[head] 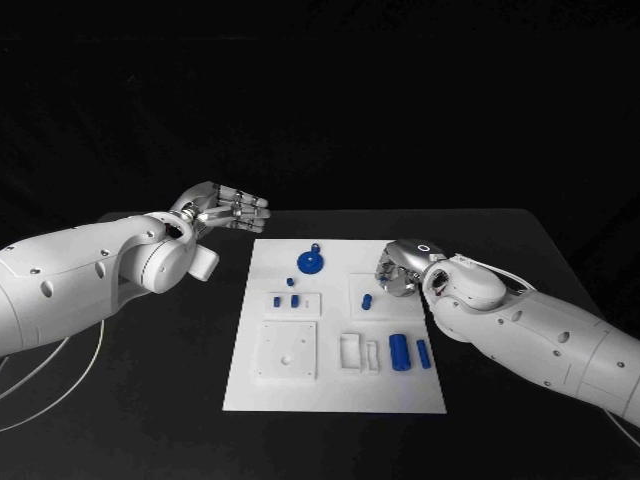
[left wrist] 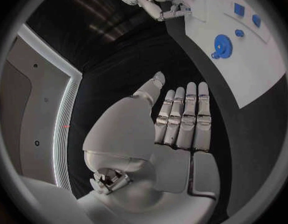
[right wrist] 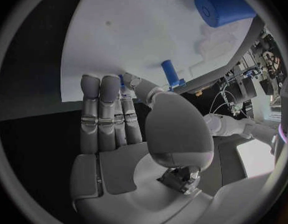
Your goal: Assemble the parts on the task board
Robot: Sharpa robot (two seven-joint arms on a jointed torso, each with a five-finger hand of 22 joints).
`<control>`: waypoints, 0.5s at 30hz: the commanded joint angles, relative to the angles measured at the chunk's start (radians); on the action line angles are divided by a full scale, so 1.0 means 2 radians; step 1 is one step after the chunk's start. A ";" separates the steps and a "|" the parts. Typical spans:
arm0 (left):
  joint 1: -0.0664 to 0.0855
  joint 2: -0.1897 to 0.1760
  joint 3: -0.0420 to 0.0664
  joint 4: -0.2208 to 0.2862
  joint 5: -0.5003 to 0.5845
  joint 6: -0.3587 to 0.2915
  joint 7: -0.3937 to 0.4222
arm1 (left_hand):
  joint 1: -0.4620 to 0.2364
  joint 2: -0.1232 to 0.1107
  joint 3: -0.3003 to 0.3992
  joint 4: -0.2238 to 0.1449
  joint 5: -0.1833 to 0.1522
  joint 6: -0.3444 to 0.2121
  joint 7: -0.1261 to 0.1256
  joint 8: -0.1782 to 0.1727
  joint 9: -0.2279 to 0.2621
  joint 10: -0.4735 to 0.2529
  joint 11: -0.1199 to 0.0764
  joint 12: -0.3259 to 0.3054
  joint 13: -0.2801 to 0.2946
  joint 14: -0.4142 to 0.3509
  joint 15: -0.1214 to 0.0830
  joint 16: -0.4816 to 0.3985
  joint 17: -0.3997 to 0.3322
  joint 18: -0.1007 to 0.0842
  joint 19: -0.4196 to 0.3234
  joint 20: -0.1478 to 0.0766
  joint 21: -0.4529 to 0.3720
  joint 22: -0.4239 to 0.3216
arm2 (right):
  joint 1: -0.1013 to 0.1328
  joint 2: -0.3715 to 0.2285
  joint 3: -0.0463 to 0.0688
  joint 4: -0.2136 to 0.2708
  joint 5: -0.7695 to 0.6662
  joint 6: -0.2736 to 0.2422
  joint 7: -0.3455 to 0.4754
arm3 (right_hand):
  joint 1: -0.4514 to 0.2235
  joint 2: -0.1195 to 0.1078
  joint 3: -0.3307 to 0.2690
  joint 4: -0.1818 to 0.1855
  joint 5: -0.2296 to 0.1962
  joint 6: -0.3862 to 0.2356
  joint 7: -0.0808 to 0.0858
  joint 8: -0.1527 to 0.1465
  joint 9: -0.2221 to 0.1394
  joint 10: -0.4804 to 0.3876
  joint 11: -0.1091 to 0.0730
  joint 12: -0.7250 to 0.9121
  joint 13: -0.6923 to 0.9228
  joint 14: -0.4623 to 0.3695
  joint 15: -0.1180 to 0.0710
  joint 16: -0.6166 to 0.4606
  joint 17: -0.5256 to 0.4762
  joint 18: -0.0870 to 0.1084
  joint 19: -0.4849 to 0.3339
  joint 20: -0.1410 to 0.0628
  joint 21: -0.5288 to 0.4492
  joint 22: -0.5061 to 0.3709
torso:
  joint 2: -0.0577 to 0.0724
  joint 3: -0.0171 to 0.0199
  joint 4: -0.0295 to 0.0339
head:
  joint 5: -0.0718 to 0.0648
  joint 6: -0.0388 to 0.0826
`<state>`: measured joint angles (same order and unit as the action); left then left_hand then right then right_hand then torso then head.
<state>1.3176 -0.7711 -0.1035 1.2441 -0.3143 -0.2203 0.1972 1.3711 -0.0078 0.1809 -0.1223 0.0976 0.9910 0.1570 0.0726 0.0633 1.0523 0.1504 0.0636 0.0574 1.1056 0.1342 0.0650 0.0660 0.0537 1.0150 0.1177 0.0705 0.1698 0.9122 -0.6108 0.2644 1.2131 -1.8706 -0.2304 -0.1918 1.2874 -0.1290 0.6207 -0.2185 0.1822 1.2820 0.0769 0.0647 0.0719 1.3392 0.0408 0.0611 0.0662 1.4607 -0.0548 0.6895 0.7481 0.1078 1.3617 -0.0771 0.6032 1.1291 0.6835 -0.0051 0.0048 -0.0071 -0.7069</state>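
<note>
Task board (head: 335, 390): white plate in the middle of the black table (head: 133, 420), its long sides running from the near edge toward the far edge; bare tabletop on both sides and in front
Parts: blue gear (head: 310, 263) near the board's far edge; two small blue pieces (head: 286, 300) just nearer; a blue cylinder (head: 400, 350) and a thinner blue pin (head: 423, 351) by the board's right edge
Left hand (head: 222, 210): off the board's far left corner, well apart from it, fingers straight and side by side, holding nothing
Right hand (head: 401, 270): over the board's right edge, fingers curled in toward the thumb over the white surface
Hard to tell: whether the right hand's fingertips (right wrist: 126, 79) pinch a small blue piece; the palm hides that spot in the head view
</note>
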 commanded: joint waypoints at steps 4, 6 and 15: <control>0.001 0.001 0.001 -0.001 0.005 0.000 0.005 | 0.004 0.003 0.001 -0.006 -0.001 0.000 0.000 0.002 0.000 -0.001 0.000 0.001 0.000 0.001 0.001 -0.002 0.000 0.009 0.003 -0.001 0.003 -0.002 | -0.006 0.001 -0.004 0.002 -0.028 -0.011 -0.018 | -0.002 -0.005 0.011 0.001 -0.005 0.006 -0.001 0.000 0.000 0.015 -0.009 -0.001 -0.002 -0.001 -0.005 0.005 -0.003 0.003 0.002 -0.005 0.002 0.015 | 0.000 0.0002 -0.0008 | 0.003 0.000; 0.001 0.001 0.001 -0.002 0.005 0.000 0.005 | 0.004 0.003 0.001 -0.006 -0.001 0.000 0.000 0.002 0.000 -0.001 0.000 0.001 0.000 0.001 0.001 -0.002 0.000 0.009 0.003 -0.001 0.003 -0.002 | -0.006 0.000 -0.003 0.004 -0.029 -0.014 -0.019 | -0.001 -0.007 0.014 0.002 -0.008 0.007 -0.001 -0.001 0.000 0.016 -0.009 -0.001 -0.002 -0.002 -0.006 0.006 -0.004 0.002 0.003 -0.006 -0.001 0.020 | 0.000 0.0007 -0.0013 | 0.003 0.000; 0.001 0.002 0.001 -0.001 0.005 -0.002 0.007 | 0.003 0.005 0.003 -0.006 0.003 0.000 0.000 0.002 0.000 -0.001 0.000 0.001 0.000 0.001 0.001 -0.002 0.000 0.009 0.003 -0.001 0.003 -0.003 | -0.006 -0.007 0.005 0.020 -0.030 -0.025 -0.023 | 0.001 -0.008 0.021 0.005 -0.025 0.008 -0.002 0.000 0.000 0.016 -0.009 -0.001 -0.002 -0.002 -0.006 0.007 -0.009 0.001 0.008 -0.006 -0.015 0.036 | 0.000 -0.0002 -0.0004 | 0.003 0.000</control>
<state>1.3176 -0.7708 -0.1035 1.2397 -0.3119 -0.2215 0.1987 1.3750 -0.0038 0.1834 -0.1305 0.0976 0.9911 0.1570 0.0726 0.0633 1.0524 0.1504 0.0636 0.0575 1.1057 0.1342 0.0650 0.0661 0.0537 1.0149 0.1177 0.0705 0.1642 0.9005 -0.6236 0.2706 1.2470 -1.9101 -0.2655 -0.2234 1.2860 -0.1387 0.6578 -0.2078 0.1353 1.2924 0.0734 0.0646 0.0720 1.3442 0.0423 0.0578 0.0600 1.4597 -0.0609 0.6986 0.7313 0.0999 1.3706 -0.0859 0.5791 1.1995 0.6831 -0.0050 0.0034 -0.0010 -0.7060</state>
